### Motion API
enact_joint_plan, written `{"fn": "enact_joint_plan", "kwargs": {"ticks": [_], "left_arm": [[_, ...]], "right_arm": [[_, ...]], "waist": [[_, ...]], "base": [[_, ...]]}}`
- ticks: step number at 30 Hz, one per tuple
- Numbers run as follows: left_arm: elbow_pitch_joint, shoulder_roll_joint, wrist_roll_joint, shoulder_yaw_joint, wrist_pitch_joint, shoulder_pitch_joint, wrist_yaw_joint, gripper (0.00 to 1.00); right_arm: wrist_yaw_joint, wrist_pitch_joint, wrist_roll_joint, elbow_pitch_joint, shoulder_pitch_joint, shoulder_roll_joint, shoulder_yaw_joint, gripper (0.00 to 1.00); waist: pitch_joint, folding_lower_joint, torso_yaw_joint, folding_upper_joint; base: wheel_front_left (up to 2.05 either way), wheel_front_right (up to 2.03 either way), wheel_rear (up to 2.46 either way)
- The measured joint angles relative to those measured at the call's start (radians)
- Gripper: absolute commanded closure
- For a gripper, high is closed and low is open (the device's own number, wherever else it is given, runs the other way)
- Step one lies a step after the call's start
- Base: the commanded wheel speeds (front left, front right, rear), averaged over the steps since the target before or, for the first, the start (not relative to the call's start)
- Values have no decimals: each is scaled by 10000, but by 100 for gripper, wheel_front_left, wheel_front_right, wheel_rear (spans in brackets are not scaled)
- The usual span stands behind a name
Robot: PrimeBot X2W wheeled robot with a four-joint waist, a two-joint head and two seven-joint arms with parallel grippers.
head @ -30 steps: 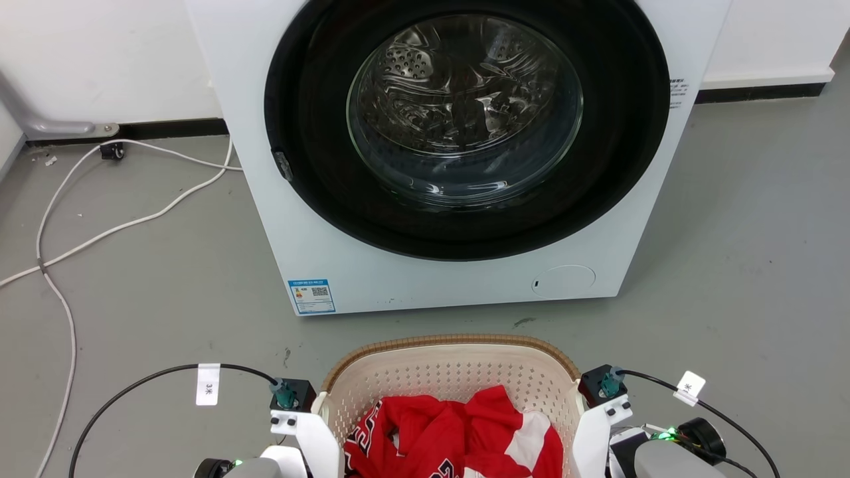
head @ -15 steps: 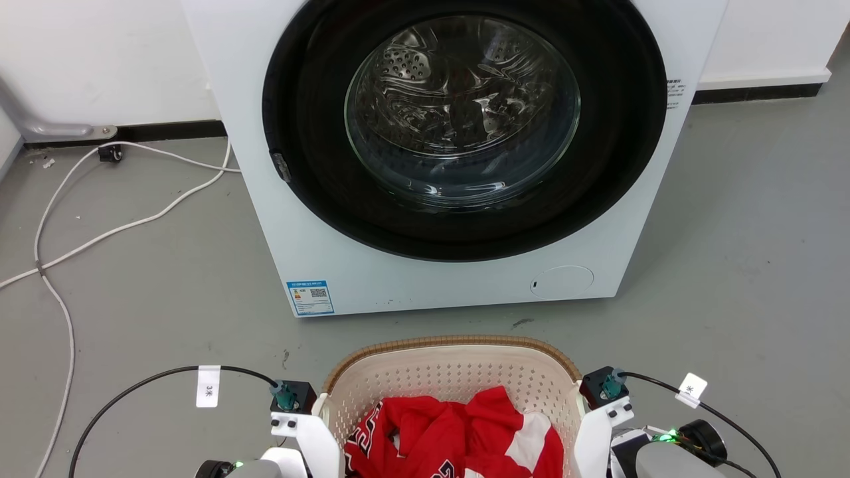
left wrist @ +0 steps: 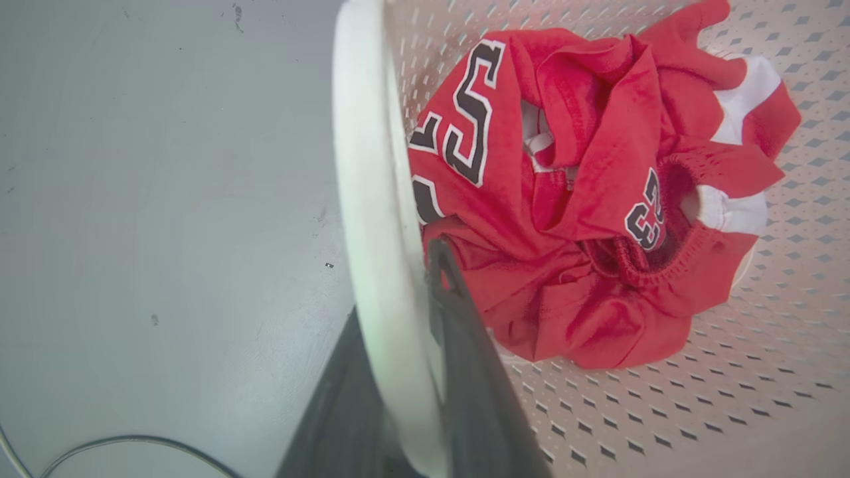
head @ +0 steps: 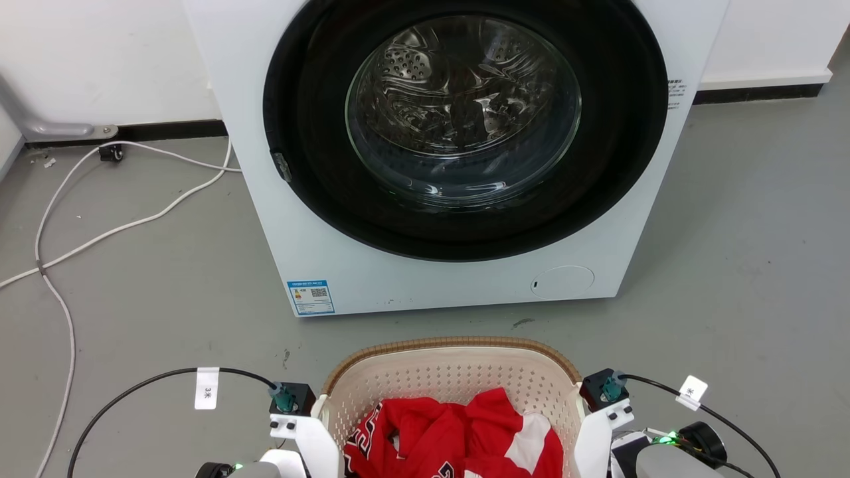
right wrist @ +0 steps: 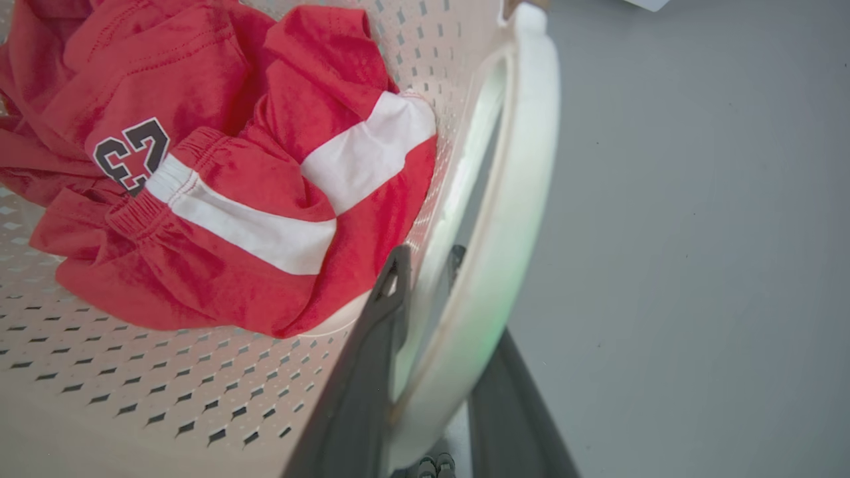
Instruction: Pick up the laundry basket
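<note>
Laundry basket (head: 451, 373) holding one red clothes heap (head: 458, 431) has two white handles (left wrist: 372, 199), each pinched between one arm's jaws.

Head camera high and downward; both wrist cameras close; shared laundry basket (head: 453, 380).

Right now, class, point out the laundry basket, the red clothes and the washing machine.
laundry basket (head: 451, 342), head view, far brown rim.
red clothes (left wrist: 597, 153), left wrist view, crumpled red fabric.
washing machine (head: 431, 285), head view, white front panel.
</note>
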Motion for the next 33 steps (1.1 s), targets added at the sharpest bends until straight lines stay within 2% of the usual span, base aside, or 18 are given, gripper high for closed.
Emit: {"fn": "enact_joint_plan", "kwargs": {"ticks": [33], "left_arm": [[69,35,-566,-558,-90,-115,0,100]], "right_arm": [[0,-12,280,2,22,-33,209,100]], "waist": [[7,0,49,0]], "base": [[0,0,0]]}}
